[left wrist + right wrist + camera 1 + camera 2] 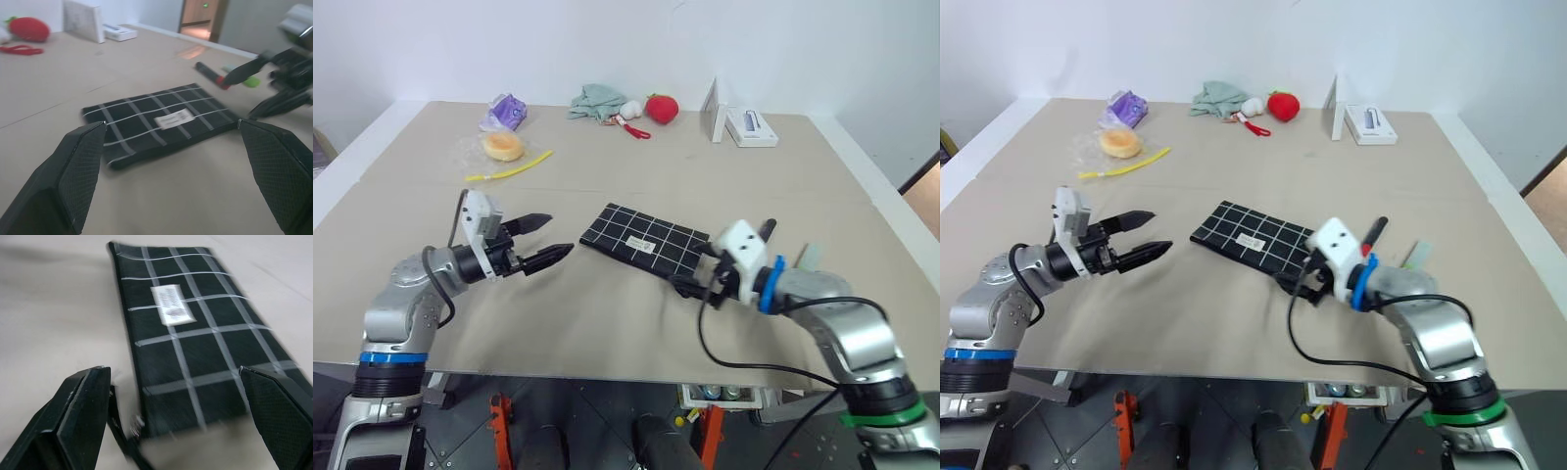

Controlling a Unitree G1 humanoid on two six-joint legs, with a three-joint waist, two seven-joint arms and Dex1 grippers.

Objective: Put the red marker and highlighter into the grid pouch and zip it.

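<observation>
A beige table (607, 323) carries the work. The grid pouch (644, 239) lies flat near the middle of the table, toward its front edge, label side up and apparently zipped; its black pull cord (120, 428) trails from the end nearest the right arm.

The left gripper (546, 241) hovers just beside the pouch's left end, fingers spread wide and holding nothing. The right gripper (1295, 284) sits at the pouch's right end, pointing down toward the cord, its jaws likewise wide apart and empty.

The red marker (1375, 233) lies on the table just past the pouch's right end, partly hidden behind the right wrist. The highlighter (249, 81) appears as a light-green blur next to the marker; its exact position is hard to read because the view is smeared there. Both are outside the pouch.

The step in hand looks like opening the pouch. To do it well, the left gripper should pin or pinch the fabric at its end so the pouch cannot slide, while the right closes on the cord itself, not the cloth, and draws it straight along the zipper line.

Along the far edge sit a strawberry plush (661, 108), a white box (749, 127) and a bun in a bag (502, 146).
</observation>
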